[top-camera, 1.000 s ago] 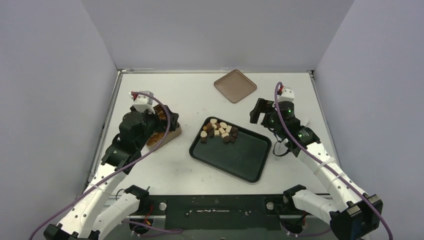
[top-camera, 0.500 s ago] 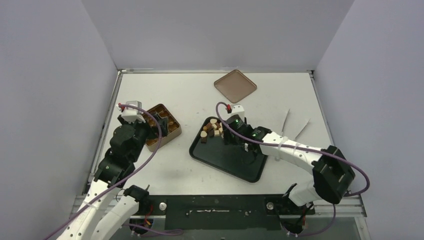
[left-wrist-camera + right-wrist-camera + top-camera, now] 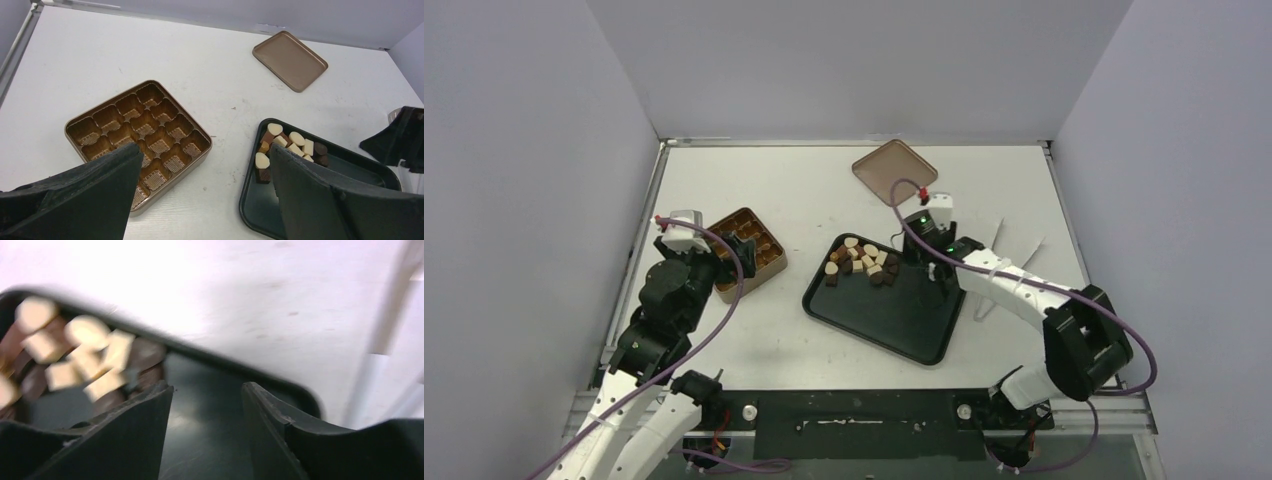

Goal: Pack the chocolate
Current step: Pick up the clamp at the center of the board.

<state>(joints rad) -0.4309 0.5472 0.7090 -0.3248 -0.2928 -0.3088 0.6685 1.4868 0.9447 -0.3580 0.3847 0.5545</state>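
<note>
- White and black, the left arm (image 3: 659, 310) is reaching up the left side of the counter (image 3: 824, 190) with its elbow bent and its wrist angling down toward the tin. The left end effector (image 3: 742, 252) is hanging wide open with nothing in it. We are reading this as waiting beside the place where the pieces belong.
- The gold-brown tin (image 3: 145, 122) is lying open on the counter. Every cell we can see is empty, so we are judging that packing has not begun.
- The chocolate (image 3: 861, 262), dark and cream pieces, is sitting heaped in the far left corner of the dark tray (image 3: 904, 320), well apart from the tin. With the pieces bunched like that, we are expecting single ones to be awkward to pick out.
- The flat brown lid (image 3: 894, 171) is lying at the back of the counter, presumably to leave the tin free for filling.
- The right arm (image 3: 1024, 295) is stretching leftward, low over the tray, with its wrist tipped down. The right end effector (image 3: 207, 387) is standing partly open just beside the heap's right edge. Its own view is blurred, but we are seeing only tray floor between the fingers and nothing held. We are taking the step in hand to be picking a first piece.
</note>
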